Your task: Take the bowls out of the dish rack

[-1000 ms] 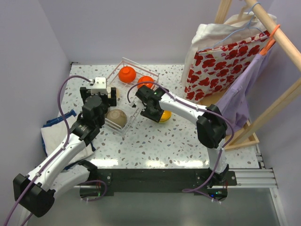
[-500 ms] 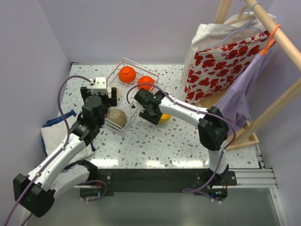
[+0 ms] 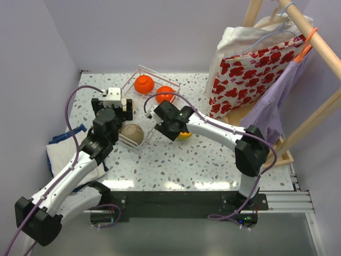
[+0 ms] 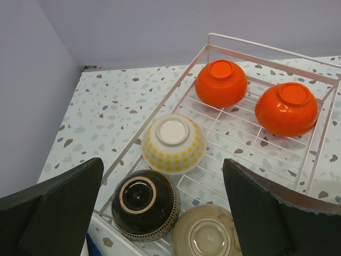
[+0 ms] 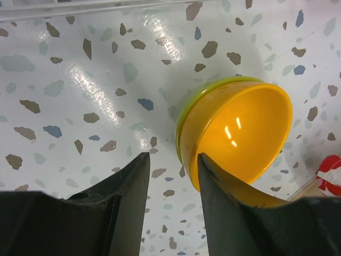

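dish rack (image 4: 161,106): white wire basket toward the back left of the worktop (image 5: 80,80). You've got five bowls in it, all upside down.
far end of rack: two orange-red bowls, one (image 4: 221,82) nearer the back corner and the other (image 4: 286,108) just beside it.
mid rack: cream bowl (image 4: 173,144) with a yellow dot pattern, apart from both orange-red ones.
near end of rack: dark brown bowl (image 4: 146,204) and tan bowl (image 4: 205,237) side by side, apparently touching.
out of rack: yellow-orange bowl (image 5: 240,133) nested inside the lime green bowl (image 5: 180,125). The pair sits on the worktop just right of the rack, tilted with the mouth toward your right wrist camera.
right gripper (image 5: 173,160): low over the worktop between the rack and the nested pair. Jaws are a narrow gap apart with the near edge of the yellow-orange bowl showing between them. One finger overlaps the yellow-orange rim in the wrist view, and you can't tell if it touches.
left gripper (image 4: 162,170): above the rack's near end. Jaws are spread wide, holding nothing.
left edge: white cloth (image 3: 58,154) under your left arm.
right side: wooden clothes rack (image 3: 314,114) with a red-flowered bag (image 3: 250,74) and a lilac garment (image 3: 272,112), well apart from the bowls.
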`<state>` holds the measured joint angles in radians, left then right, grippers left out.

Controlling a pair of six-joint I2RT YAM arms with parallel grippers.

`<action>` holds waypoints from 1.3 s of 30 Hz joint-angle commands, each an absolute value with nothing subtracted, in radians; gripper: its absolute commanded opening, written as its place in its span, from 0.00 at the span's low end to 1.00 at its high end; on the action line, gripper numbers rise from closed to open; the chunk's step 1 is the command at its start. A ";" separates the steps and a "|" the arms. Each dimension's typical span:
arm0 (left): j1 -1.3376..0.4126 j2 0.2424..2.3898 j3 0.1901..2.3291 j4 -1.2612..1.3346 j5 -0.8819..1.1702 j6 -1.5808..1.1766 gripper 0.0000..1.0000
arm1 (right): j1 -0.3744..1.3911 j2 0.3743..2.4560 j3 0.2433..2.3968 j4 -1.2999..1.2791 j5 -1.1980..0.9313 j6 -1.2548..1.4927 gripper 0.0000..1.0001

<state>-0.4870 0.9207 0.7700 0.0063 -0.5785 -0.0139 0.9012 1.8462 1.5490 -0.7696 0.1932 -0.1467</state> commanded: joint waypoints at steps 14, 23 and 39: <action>-0.492 0.920 0.752 0.081 -0.500 -0.020 0.99 | 0.904 1.737 1.430 -0.627 0.196 -0.118 0.44; -0.460 1.051 0.851 0.048 -0.223 -0.188 1.00 | 0.899 1.497 1.332 -0.568 0.242 -0.101 0.66; -0.328 1.538 1.203 0.011 0.138 -0.544 1.00 | 0.884 1.186 0.977 -0.310 0.359 0.029 0.99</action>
<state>-0.3721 1.4410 1.1233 -0.0151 -0.0078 -0.3920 0.8867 1.2533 1.0176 -0.4255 0.3336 -0.0326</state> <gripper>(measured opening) 0.996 0.985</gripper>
